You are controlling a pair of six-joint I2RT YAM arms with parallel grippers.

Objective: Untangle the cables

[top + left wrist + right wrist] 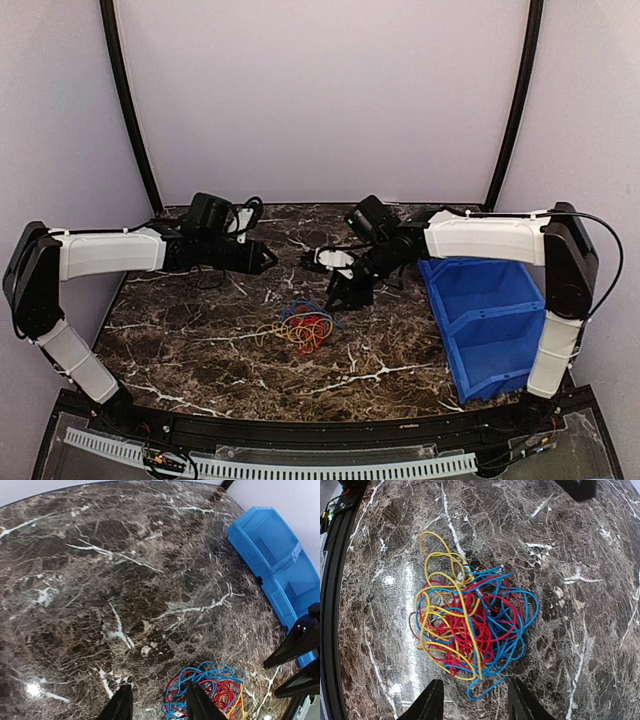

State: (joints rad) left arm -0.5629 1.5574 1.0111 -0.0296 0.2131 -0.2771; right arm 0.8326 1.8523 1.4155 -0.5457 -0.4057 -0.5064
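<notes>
From above, the cables [305, 328] lie as one knotted bundle about the middle of the marble surface [200, 340]. The left end effector [264, 257] is close to them, a little to the left, the right end effector [350, 292] hangs near them on the far side, and a blue bin [490, 315] sits to the right. Through the left wrist camera, that arm's fingers [120, 705] are spread with nothing between them, and the bundle lies just ahead to their right. Through the right wrist camera, the right end effector is likewise released and empty, framing the bundle's near edge where a blue loop pokes out. A good start, I judge, is to pinch one outlying strand, either the yellow loop at the rim or that blue tail, rather than the dense red core. The other arm should pin the mass while the strand is drawn slowly outward.
</notes>
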